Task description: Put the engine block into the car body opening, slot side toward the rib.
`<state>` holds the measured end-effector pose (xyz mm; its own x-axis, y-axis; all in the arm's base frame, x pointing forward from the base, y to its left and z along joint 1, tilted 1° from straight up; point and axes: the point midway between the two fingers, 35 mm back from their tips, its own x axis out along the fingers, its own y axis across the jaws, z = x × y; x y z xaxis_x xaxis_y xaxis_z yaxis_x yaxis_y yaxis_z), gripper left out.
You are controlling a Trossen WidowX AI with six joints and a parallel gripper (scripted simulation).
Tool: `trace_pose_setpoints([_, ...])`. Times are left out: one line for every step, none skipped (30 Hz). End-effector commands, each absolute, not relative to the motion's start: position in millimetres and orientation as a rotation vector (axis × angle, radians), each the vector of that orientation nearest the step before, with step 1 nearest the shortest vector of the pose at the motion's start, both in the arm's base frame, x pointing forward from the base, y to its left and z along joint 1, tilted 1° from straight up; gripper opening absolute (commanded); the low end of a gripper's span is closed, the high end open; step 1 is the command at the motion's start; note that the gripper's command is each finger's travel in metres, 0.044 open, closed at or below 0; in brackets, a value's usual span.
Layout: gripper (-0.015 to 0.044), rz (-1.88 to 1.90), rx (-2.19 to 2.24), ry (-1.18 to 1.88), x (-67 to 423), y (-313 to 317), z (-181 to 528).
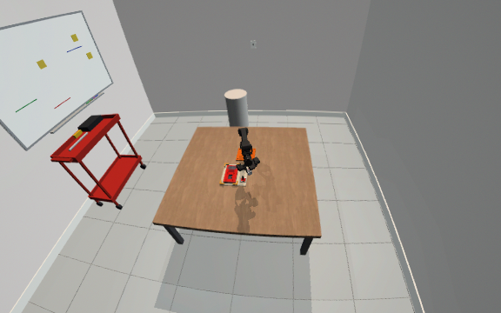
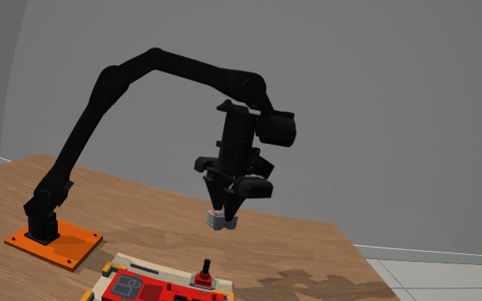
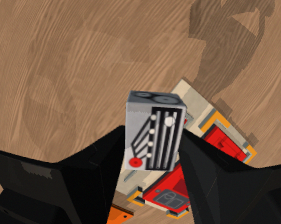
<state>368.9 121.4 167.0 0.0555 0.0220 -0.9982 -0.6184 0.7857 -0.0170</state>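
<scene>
- One black arm (image 2: 99,100) stands on one orange base plate (image 2: 79,251), set near the middle of the wooden table (image 1: 277,204), toward its far edge.
- One gripper (image 2: 223,214) points down, its two fingers pinching one grey engine block (image 2: 216,219); in the wrist view the block (image 3: 153,132) shows a face with black and white stripes and a single red dot.
- The engine block hangs in the air above the table, clear of the wood, just off the car body's right side as the top view frames it.
- One red car body (image 2: 149,290) lies flat on one beige tray (image 2: 170,267) with orange corner pieces, of which three show in the exterior view; the tray sits just in front of the base plate, near the table's middle.
- One black peg (image 2: 207,267) stands upright on a red mount at the tray's edge.
- Off the table: one red cart (image 1: 116,117) with two shelves below one whiteboard (image 1: 29,74), and one grey cylinder (image 1: 236,109) past the far edge.
</scene>
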Motion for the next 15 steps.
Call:
trace_pose_setpoints([0.0,0.405,-0.391,1.471,369,114,166])
trace_pose_setpoints([0.0,0.379,-0.364,1.477,370,112,165])
trace_pose_setpoints([0.0,0.352,-0.336,1.482,370,110,164])
trace_pose_setpoints([0.0,0.326,-0.309,1.487,370,108,164])
trace_pose_setpoints([0.0,0.299,-0.281,1.491,371,107,163])
trace_pose_setpoints([0.0,0.272,-0.254,1.495,371,105,162])
trace_pose_setpoints([0.0,0.246,-0.226,1.499,371,103,162])
trace_pose_setpoints([0.0,0.219,-0.199,1.502,372,101,161])
trace_pose_setpoints([0.0,0.193,-0.171,1.505,372,100,160])
trace_pose_setpoints([0.0,0.166,-0.143,1.508,372,98,160])
trace_pose_setpoints([0.0,0.139,-0.116,1.51,373,96,159])
trace_pose_setpoints([0.0,0.112,-0.088,1.512,373,94,158])
trace_pose_setpoints([0.0,0.086,-0.061,1.514,373,93,158])
trace_pose_setpoints([0.0,0.059,-0.033,1.515,373,91,157])
trace_pose_setpoints([0.0,0.032,-0.006,1.516,374,89,156])
